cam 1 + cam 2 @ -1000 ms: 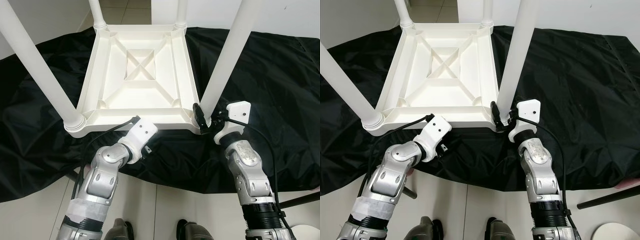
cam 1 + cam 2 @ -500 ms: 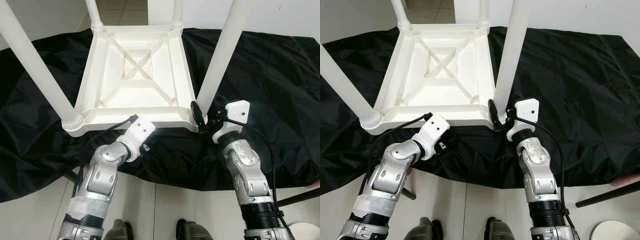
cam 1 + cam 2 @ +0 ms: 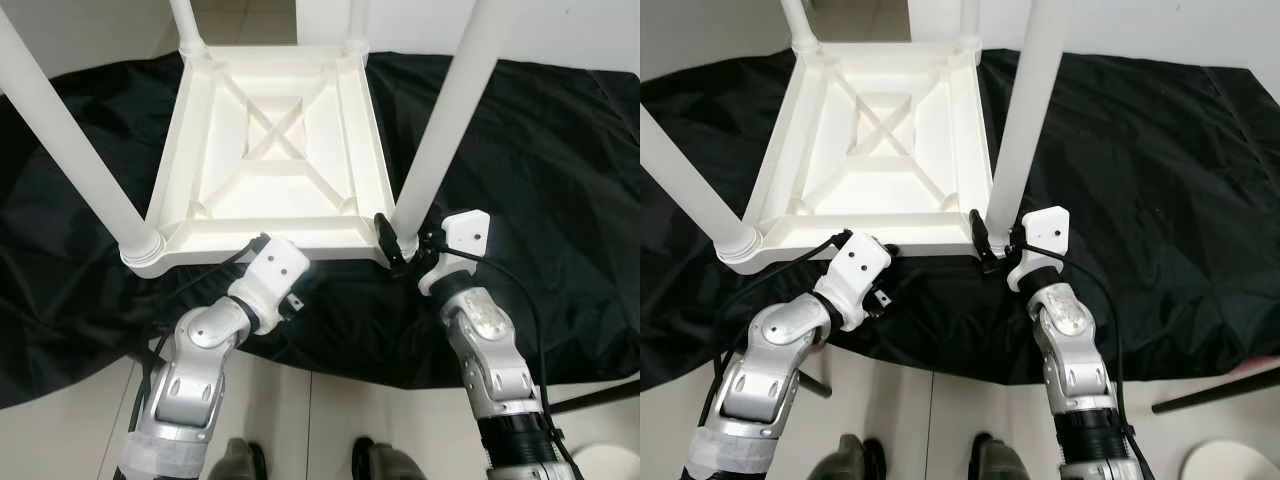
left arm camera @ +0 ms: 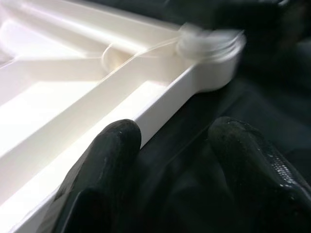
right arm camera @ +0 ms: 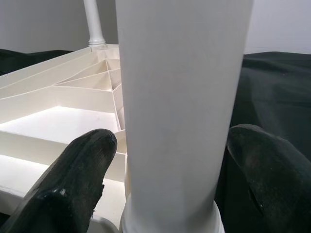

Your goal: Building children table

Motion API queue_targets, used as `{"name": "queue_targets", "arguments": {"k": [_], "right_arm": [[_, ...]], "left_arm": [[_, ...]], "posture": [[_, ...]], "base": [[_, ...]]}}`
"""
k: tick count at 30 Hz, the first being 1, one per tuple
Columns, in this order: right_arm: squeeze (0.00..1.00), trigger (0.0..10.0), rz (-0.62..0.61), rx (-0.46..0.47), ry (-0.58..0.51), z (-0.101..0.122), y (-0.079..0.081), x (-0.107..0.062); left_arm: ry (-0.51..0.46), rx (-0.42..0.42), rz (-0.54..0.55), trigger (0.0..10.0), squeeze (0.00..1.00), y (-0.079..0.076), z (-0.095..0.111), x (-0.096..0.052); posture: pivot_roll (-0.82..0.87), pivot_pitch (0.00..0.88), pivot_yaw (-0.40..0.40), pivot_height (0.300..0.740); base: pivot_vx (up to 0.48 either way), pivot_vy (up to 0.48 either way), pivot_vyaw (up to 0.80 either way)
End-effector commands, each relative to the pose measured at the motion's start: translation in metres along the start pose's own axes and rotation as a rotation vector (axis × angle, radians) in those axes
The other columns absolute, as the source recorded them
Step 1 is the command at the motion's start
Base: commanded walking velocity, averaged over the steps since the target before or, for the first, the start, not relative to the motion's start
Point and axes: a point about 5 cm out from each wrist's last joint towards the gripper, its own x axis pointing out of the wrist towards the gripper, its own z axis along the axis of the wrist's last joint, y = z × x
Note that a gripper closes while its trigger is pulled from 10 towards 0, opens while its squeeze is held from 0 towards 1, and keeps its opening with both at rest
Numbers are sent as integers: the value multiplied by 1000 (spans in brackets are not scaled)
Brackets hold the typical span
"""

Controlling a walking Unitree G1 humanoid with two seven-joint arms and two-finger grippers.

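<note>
A white plastic children's table [image 3: 270, 150] lies upside down on a black cloth, its legs pointing up. My right gripper [image 3: 400, 245] is at the foot of the near-right leg [image 3: 440, 130]. In the right wrist view the black fingers [image 5: 82, 170] stand open on either side of that leg. My left gripper [image 4: 175, 141] is at the table's near rim [image 4: 165, 97]. It is open, with one finger [image 4: 107, 160] over the rim and the other above the cloth outside.
The black cloth [image 3: 560, 150] covers a raised work table under the children's table, with pale tiles [image 3: 70, 420] in front of it. The near-left leg [image 3: 70, 150] rises beside my left arm. A dark rod [image 3: 1220, 390] and a round white object [image 3: 1230, 465] lie at the lower right.
The whole picture has shifted a little, so the camera moved. The right gripper keeps its place at the near-right leg, while the left has moved up a little at the table's near edge.
</note>
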Motion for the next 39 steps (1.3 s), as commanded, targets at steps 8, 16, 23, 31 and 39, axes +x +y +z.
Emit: {"name": "queue_targets", "arguments": {"k": [8,16,23,31,39], "right_arm": [[0,10000,-6,1,40,-8,-2,-4],[0,10000,-4,0,37,-5,6,1],[0,10000,-16,16,24,-2,11,3],[0,10000,-4,13,17,-1,20,6],[0,10000,-68,6,24,-2,15,8]], "left_arm": [[-124,-8,-37,10000,0,-4,29,-11],[-143,-36,228,10000,0,12,29,-1],[-156,-89,217,10000,204,17,28,-4],[-115,-115,255,10000,0,23,23,1],[-125,-145,293,10000,0,29,32,3]], "posture": [[-80,161,26,740],[-87,152,19,740],[-109,134,2,740],[-114,120,0,740],[-89,108,7,740]], "base": [[0,0,0],[0,0,0],[0,0,0],[0,0,0],[0,0,0]]}}
